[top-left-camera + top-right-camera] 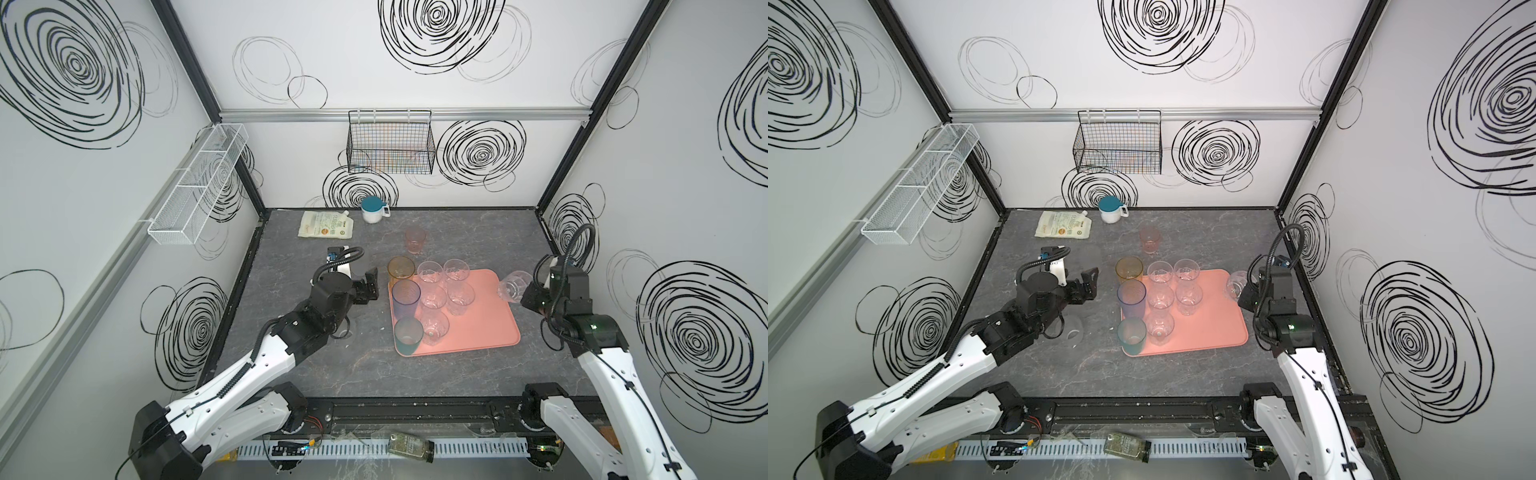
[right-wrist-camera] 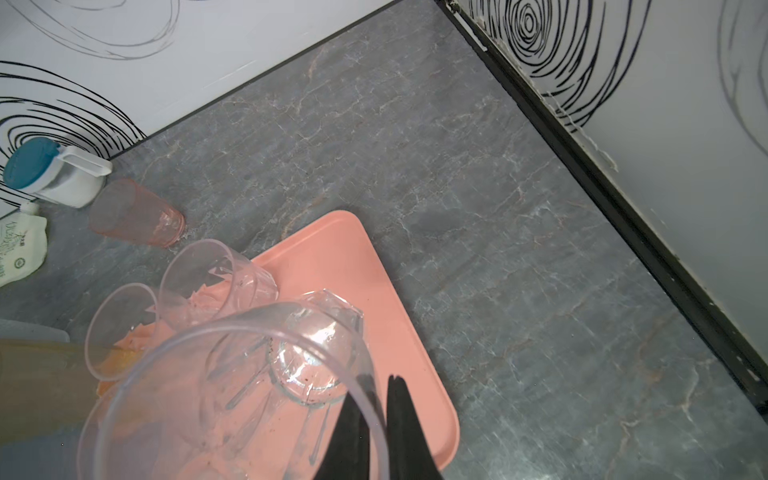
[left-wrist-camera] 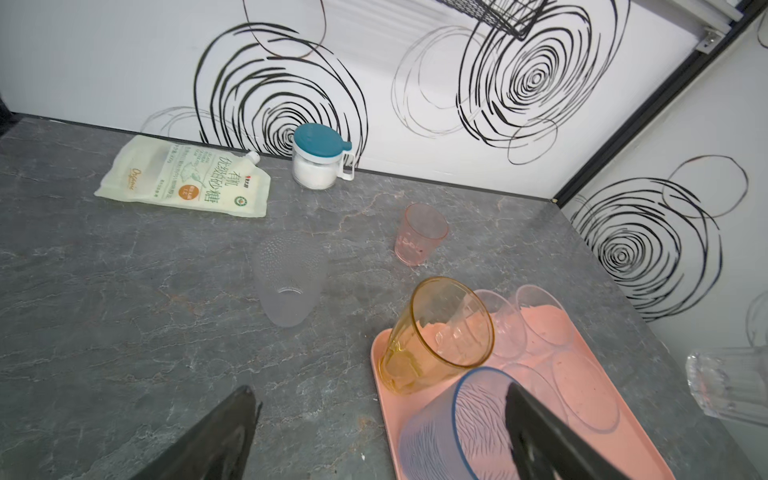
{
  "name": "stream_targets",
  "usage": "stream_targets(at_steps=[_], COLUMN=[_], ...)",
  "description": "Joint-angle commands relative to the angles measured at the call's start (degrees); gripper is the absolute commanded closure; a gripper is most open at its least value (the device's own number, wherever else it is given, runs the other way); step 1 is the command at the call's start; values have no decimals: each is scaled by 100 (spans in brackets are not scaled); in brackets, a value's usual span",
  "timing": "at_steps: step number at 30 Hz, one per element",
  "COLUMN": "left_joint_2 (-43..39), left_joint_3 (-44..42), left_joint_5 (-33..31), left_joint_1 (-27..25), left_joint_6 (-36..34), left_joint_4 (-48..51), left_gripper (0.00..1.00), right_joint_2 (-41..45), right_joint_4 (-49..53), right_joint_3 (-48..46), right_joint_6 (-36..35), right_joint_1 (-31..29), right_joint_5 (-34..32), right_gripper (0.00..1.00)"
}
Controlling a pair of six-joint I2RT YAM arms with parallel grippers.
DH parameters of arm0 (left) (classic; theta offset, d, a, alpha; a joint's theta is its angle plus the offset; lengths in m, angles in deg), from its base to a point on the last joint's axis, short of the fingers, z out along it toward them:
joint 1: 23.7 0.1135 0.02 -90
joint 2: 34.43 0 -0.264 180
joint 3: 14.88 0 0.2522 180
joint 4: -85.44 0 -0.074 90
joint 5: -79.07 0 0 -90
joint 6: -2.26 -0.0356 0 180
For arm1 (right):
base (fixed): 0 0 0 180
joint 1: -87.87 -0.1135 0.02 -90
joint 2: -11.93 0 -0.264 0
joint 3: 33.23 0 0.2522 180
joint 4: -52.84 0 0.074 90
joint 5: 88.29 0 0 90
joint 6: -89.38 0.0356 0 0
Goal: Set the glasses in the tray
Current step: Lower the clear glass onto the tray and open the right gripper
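The right gripper point(image 2: 376, 401) is pinching the thin rim of a clear faceted tumbler point(image 1: 514, 285), its jaws closed with one inside the wall and one outside. The glass is hanging raised and tilted at the right edge of the tray point(image 1: 486, 320). The tray, a matte salmon-pink rectangle with rounded corners and a low rim, is lying flat on the grey, marble-veined tabletop point(image 1: 457, 382). An amber glass point(image 1: 401, 268), a line-etched blue glass point(image 1: 406, 293) and a teal glass point(image 1: 408, 332) are standing along its left edge, with five clear tumblers point(image 1: 433, 296) beside them. A pink glass point(image 1: 415, 240) is standing on the tabletop behind the tray, and a frosted dimpled glass point(image 3: 289, 282) is sitting further left. The left gripper point(image 1: 371, 285) is hovering just left of the blue glass, jaws spread wide and gripping nothing.
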Motion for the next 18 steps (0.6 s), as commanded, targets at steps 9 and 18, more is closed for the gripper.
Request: stream_targets(at_steps=[9, 18], left_joint_2=[-194, -516], left_joint_3=[-428, -724], left_joint_5=[65, -155], left_joint_1=[-324, -329], left_joint_6=[397, 255], left_joint_4=[-242, -75], left_gripper=[4, 4], right_joint_2=[552, 148], right_joint_4=[318, -675], right_joint_3=[-959, -1741], right_joint_6=[1064, 2262], right_joint_1=[-600, -2709], right_joint_5=[256, -867], right_gripper=[100, 100])
